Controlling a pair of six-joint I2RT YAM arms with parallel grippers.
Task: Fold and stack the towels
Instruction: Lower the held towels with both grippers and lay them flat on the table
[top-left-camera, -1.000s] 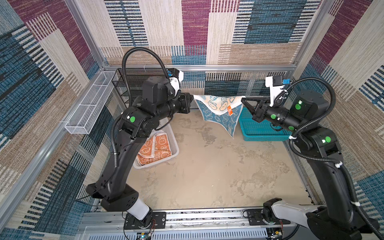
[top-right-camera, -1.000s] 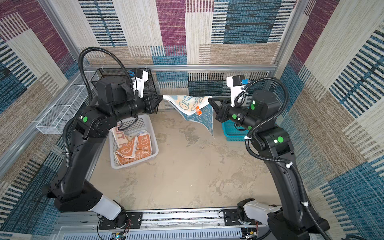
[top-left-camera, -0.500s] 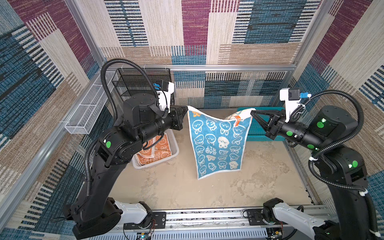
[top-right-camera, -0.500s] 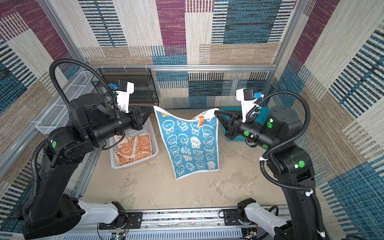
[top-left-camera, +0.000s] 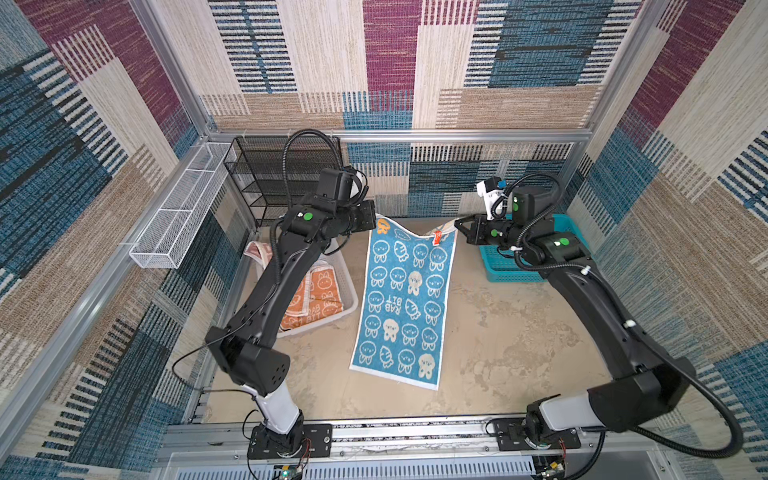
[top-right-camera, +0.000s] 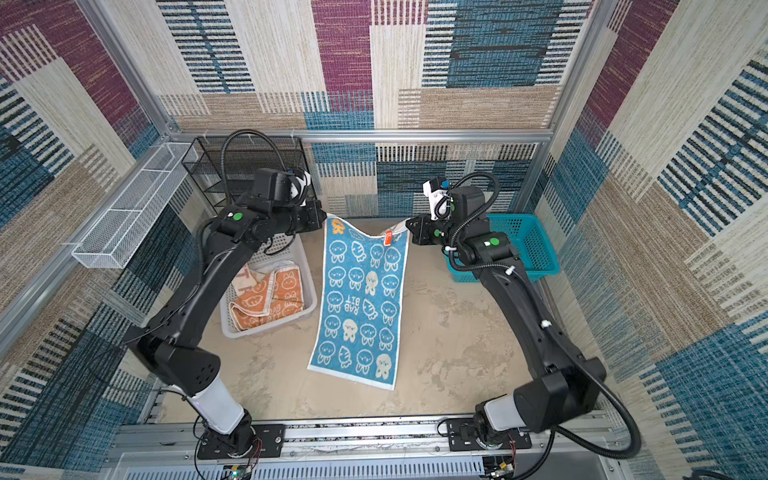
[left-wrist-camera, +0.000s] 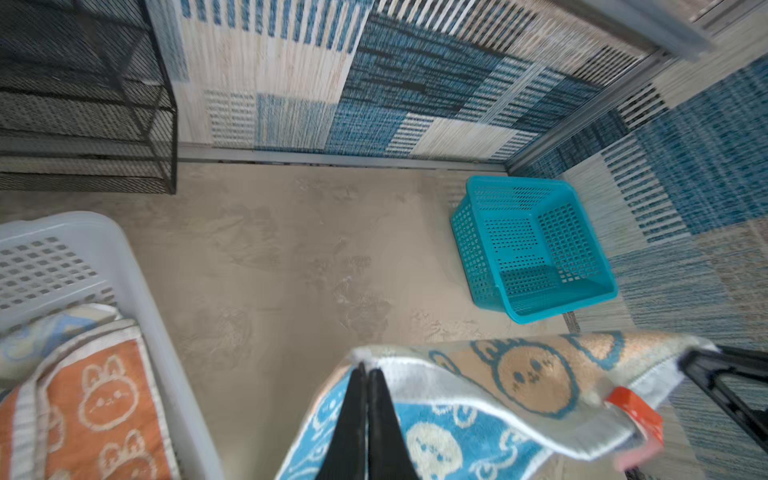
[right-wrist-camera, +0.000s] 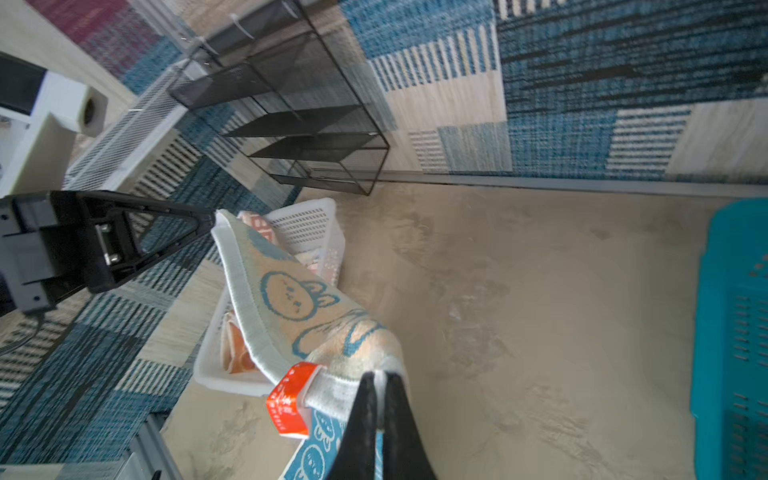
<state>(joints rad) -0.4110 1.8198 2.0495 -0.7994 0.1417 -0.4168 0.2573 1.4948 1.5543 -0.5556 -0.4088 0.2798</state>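
Note:
A blue towel with white rabbit faces (top-left-camera: 401, 307) (top-right-camera: 361, 303) stretches from the back of the table toward the front, and its lower end seems to rest on the table. My left gripper (top-left-camera: 376, 220) (top-right-camera: 326, 217) (left-wrist-camera: 368, 370) is shut on one top corner. My right gripper (top-left-camera: 457, 226) (top-right-camera: 407, 226) (right-wrist-camera: 376, 374) is shut on the other corner, beside the towel's orange tag (right-wrist-camera: 291, 399). The top edge sags between them, showing its cream back (left-wrist-camera: 528, 374) (right-wrist-camera: 291, 299). An orange rabbit towel (top-left-camera: 320, 299) (top-right-camera: 270, 299) lies crumpled in the white basket (top-left-camera: 348, 282) (top-right-camera: 308, 278), over a cream lettered towel (top-right-camera: 244, 277).
A teal basket (top-left-camera: 496, 275) (top-right-camera: 536, 249) stands at the back right, under my right arm. A black mesh shelf (top-left-camera: 270, 178) fills the back left corner. A white wire tray (top-left-camera: 178, 220) hangs on the left wall.
The bunched towel has been spread flat and swung forward. Both grippers have since drawn back and lowered, so the towel now runs down toward the table's front.

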